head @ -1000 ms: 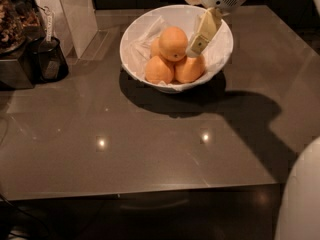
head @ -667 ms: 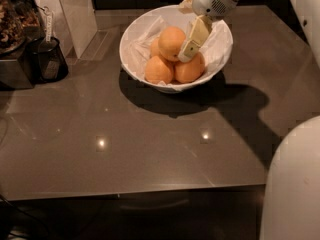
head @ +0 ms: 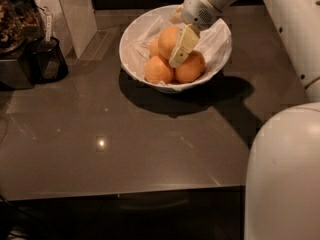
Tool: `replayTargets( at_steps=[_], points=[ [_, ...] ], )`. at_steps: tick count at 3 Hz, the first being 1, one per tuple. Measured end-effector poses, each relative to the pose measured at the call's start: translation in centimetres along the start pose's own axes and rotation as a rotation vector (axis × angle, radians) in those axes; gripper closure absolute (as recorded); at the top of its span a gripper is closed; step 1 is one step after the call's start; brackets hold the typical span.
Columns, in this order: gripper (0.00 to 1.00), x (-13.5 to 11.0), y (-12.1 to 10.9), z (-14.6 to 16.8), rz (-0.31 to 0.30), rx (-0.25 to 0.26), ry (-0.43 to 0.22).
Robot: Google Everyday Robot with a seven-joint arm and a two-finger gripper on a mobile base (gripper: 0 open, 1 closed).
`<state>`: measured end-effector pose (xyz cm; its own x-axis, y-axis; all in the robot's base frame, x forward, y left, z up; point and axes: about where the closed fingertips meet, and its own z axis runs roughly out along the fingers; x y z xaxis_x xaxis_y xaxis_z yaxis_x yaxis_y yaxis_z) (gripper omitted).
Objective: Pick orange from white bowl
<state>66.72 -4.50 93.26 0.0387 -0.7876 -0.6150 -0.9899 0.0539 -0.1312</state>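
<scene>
1. Grey and glossy, the table (head: pixel 125 149) fills most of the view, with the bowl's shadow pooled on it.
2. White arm (head: pixel 287 34) slants in from the right edge, over the far side of the table. It bends at a rounded wrist above the bowl's far rim, so the tool points down and back toward the camera.
3. White bowl (head: pixel 131 39) sits at the table's far middle. It is wide and flaring, with a crinkled lining (head: pixel 217 39) bunched up its right wall.
4. Orange (head: pixel 167 40), the task's fruit, rides on top of the heap inside the bowl, resting on the other oranges (head: pixel 158 70) below it.
   - It looks firm and moderately heavy for its size.
   - The skin is smooth and rounded, so it could probably slip out of a shallow pinch.
   - The safest hold is likely across its widest part, squeezed only enough not to bruise it.
   - Lifting straight up should keep the neighbours from rolling.
5. Cream gripper (head: pixel 180 46) is down inside the bowl, lying against the right side of the top orange and reaching toward the lower right fruit. Whether its jaws are spread or closed cannot be told from this angle, nor whether the orange is yet held.
</scene>
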Motion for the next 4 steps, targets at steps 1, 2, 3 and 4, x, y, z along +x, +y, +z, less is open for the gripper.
replayTargets(
  at_steps=[1,2,3,4],
  points=[
    [0.18,0.03,-0.02,0.10,0.001,-0.001,0.000],
    [0.41,0.03,-0.02,0.10,0.001,-0.001,0.000],
    [0.64,0.03,-0.02,0.10,0.001,-0.001,0.000],
    [0.88,0.02,-0.02,0.10,0.000,-0.001,0.000]
  ],
)
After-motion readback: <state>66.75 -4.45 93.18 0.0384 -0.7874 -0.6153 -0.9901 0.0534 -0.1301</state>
